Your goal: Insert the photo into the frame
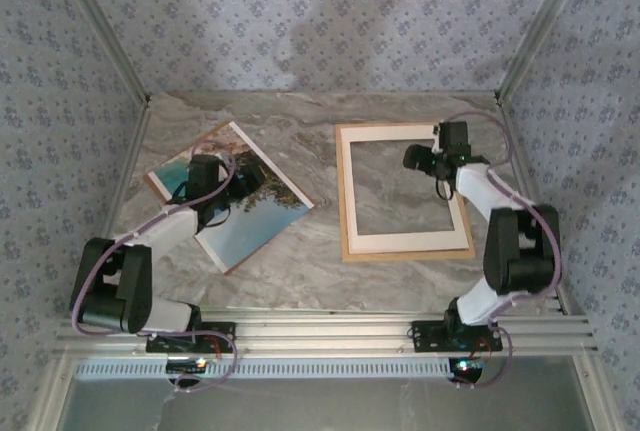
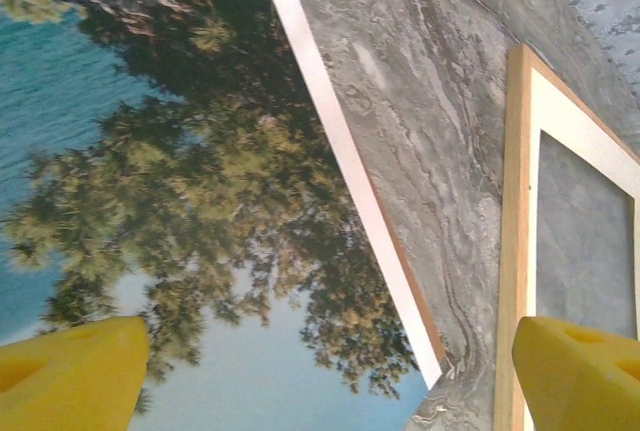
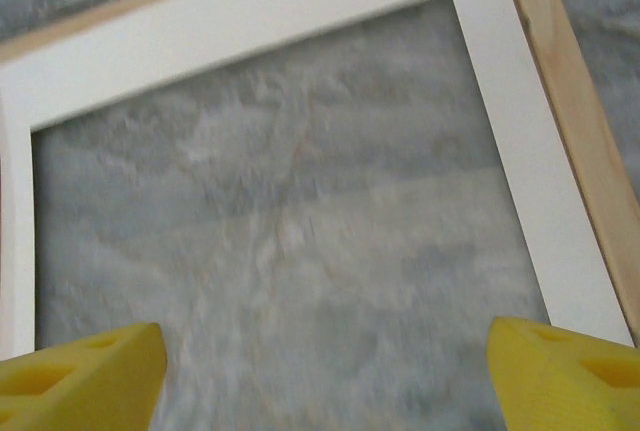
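My left fingers (image 2: 70, 376) are spread wide with nothing between them, hanging close over the photo (image 2: 150, 151), above its dark trees near one pale edge. My right fingers (image 3: 570, 371) are also wide apart and empty, poised over the frame (image 3: 565, 101), inside one corner of its white inner border. The photo lies skewed on the left of the marbled tabletop (image 1: 320, 271). The frame lies flat to its right, apart from it, with marble showing through its opening.

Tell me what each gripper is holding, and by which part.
Nothing is held. The left gripper hangs open above the photo, the right gripper open above the frame; nothing sits between either pair of fingers.
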